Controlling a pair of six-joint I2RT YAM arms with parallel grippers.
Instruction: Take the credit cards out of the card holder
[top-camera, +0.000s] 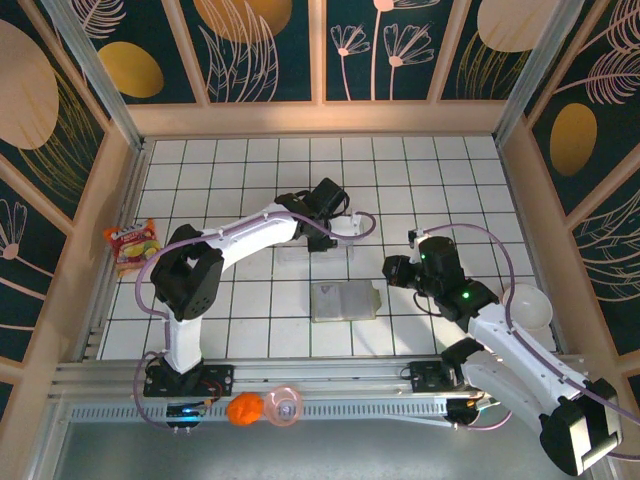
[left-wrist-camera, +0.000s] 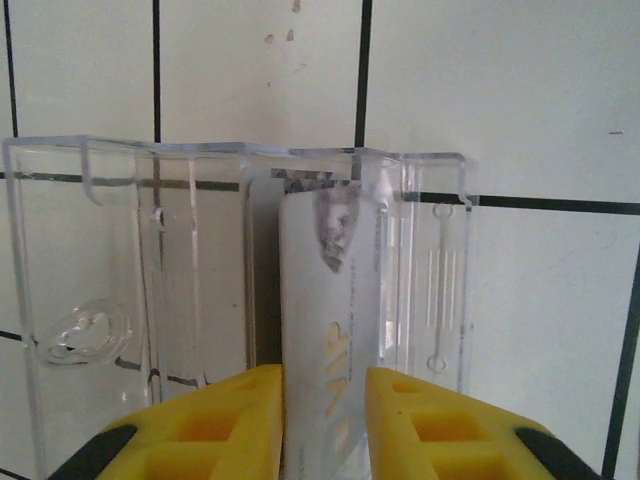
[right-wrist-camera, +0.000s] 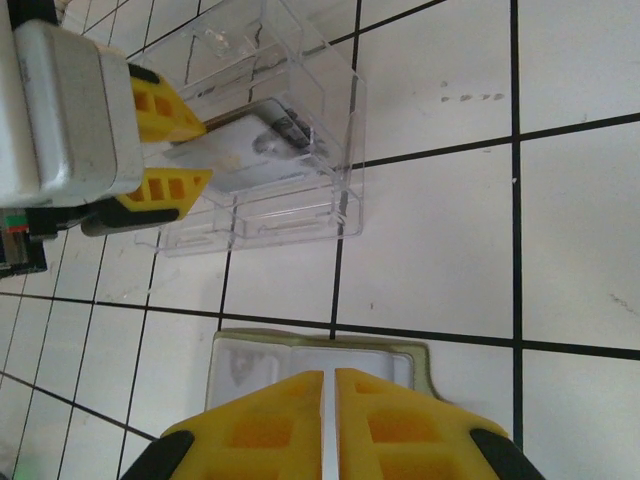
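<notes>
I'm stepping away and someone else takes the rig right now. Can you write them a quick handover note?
Left tool: jaws parted either side of a credit card that sits inside the clear tray; the card does not look pinched.
Right tool: shut, at the edge of the open card holder.
Done: one card is out and in the tray.
Left: check the card holder's pockets; I cannot tell whether more cards remain.

Tiled table (top-camera: 250, 320) bears card holder (top-camera: 345, 301), clear tray (top-camera: 292, 250), snack packet (top-camera: 133, 245), bowl (top-camera: 527, 308).
</notes>
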